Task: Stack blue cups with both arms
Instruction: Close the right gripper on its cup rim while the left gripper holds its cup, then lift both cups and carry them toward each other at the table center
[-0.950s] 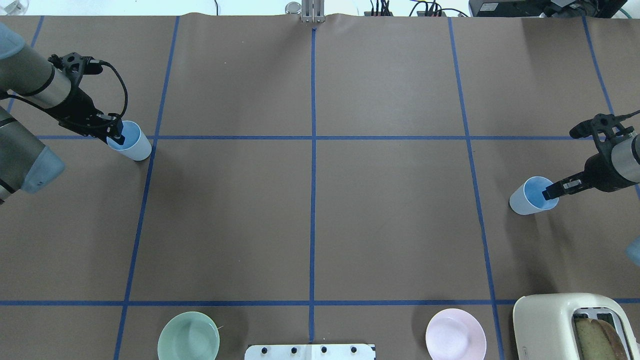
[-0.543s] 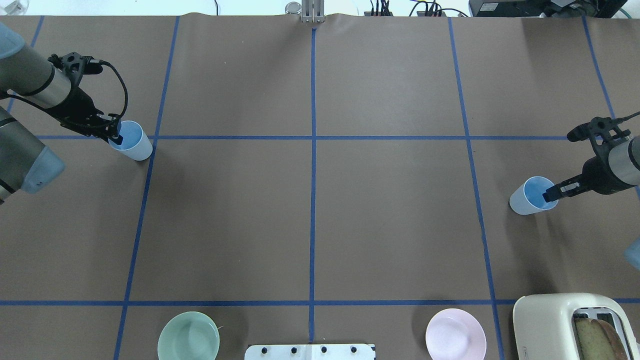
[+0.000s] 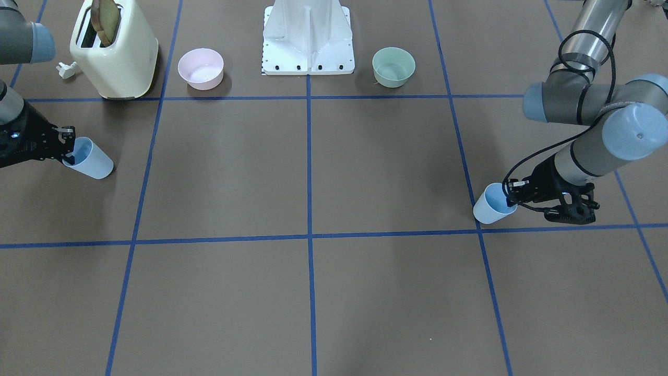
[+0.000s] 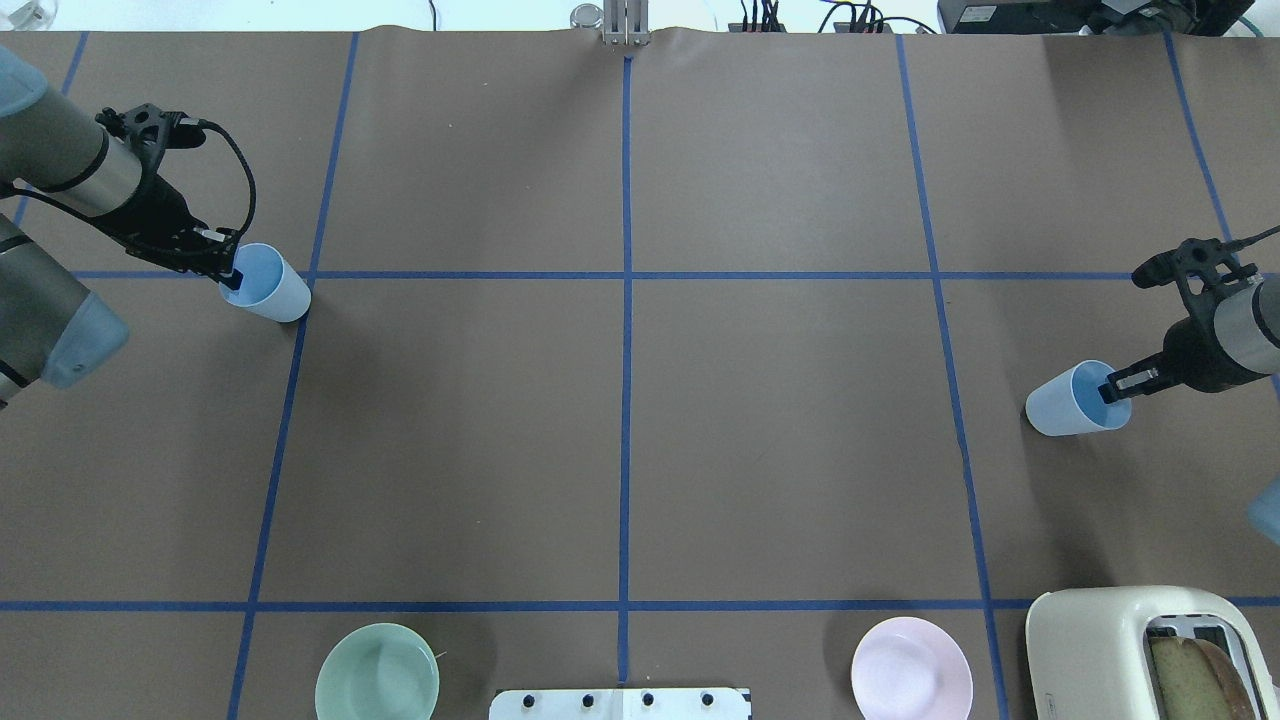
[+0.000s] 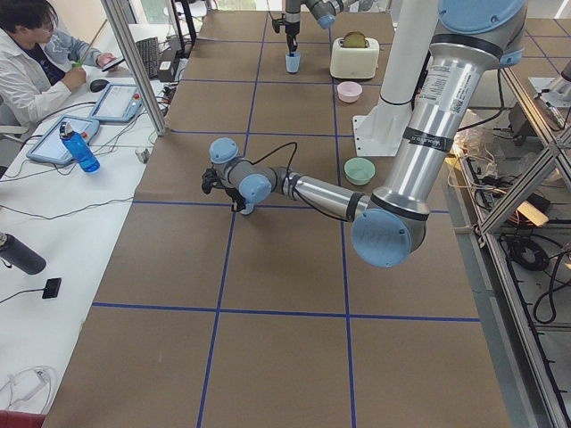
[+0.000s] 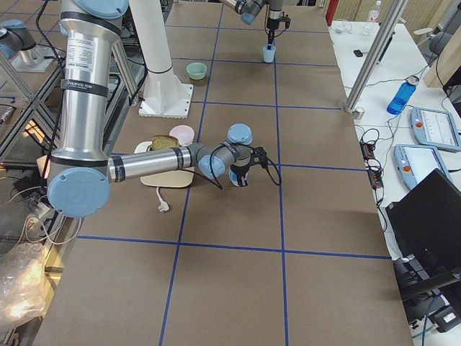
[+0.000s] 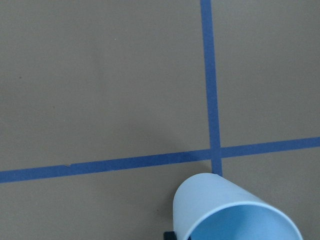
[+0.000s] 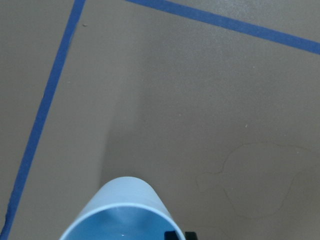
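Two light-blue cups stand far apart on the brown table. The left cup point(image 4: 268, 288) is at the left, on a blue tape crossing; my left gripper point(image 4: 232, 277) is shut on its rim, one finger inside. It shows at the right in the front view point(image 3: 489, 205) and in the left wrist view point(image 7: 227, 210). The right cup point(image 4: 1070, 402) is at the right; my right gripper point(image 4: 1113, 387) is closing on its rim. It shows at the left in the front view point(image 3: 93, 158) and in the right wrist view point(image 8: 120, 210). Both cups look slightly tilted.
A cream toaster point(image 4: 1130, 650) with bread in it stands at the near right. A pink bowl point(image 4: 911, 668) and a green bowl point(image 4: 377, 672) sit either side of the white base point(image 3: 308, 42). Blue tape lines cross the table.
The right gripper has shifted a little. The right cup has moved slightly right and nearer and now shows more of its side. The left cup has moved slightly right.
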You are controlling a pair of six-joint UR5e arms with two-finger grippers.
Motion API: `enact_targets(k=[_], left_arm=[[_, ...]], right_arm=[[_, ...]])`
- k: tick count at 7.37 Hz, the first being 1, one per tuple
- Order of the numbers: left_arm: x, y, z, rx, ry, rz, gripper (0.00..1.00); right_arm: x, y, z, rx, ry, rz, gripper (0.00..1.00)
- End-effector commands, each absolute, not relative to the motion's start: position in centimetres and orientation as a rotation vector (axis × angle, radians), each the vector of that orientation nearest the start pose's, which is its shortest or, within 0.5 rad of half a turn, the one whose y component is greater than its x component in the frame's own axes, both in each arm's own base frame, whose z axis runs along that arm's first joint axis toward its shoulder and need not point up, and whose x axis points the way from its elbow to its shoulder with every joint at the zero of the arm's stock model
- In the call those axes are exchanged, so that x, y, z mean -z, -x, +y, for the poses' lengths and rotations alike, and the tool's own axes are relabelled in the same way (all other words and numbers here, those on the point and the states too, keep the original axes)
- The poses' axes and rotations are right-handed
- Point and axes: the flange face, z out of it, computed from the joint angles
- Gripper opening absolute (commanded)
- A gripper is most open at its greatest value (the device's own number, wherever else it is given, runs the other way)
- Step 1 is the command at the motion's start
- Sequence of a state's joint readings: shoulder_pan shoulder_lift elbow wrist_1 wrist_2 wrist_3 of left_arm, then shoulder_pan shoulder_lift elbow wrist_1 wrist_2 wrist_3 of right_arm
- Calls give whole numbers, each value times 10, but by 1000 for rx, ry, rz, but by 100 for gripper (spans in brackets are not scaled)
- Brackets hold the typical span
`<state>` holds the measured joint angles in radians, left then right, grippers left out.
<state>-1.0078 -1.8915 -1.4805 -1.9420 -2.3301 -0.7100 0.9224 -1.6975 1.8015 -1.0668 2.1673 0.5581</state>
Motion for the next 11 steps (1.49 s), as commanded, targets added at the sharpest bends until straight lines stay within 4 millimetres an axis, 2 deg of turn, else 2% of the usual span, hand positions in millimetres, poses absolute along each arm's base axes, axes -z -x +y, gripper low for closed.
enact_targets(k=[1, 3, 7, 8, 9, 10, 11], left_arm=[[-476, -286, -575, -94, -27, 933, 0], [-473, -286, -576, -93, -27, 934, 0], [-460, -286, -576, -93, -38, 940, 0], [-447, -286, -578, -80, -23, 937, 0], [-394, -290, -584, -22, 16, 935, 0], [-349, -290, -583, -5, 30, 929, 0], [-317, -291, -582, 15, 45, 926, 0]], right_arm=[[-547, 221, -420, 285, -174, -822, 9], [-540, 221, -421, 289, -179, -836, 8], [-540, 214, -424, 277, -183, -835, 7], [-538, 208, -427, 265, -184, -844, 7], [-530, 206, -434, 260, -190, -864, 7], [-511, 206, -450, 245, -185, -874, 7], [-475, 214, -469, 239, -186, -877, 7]])
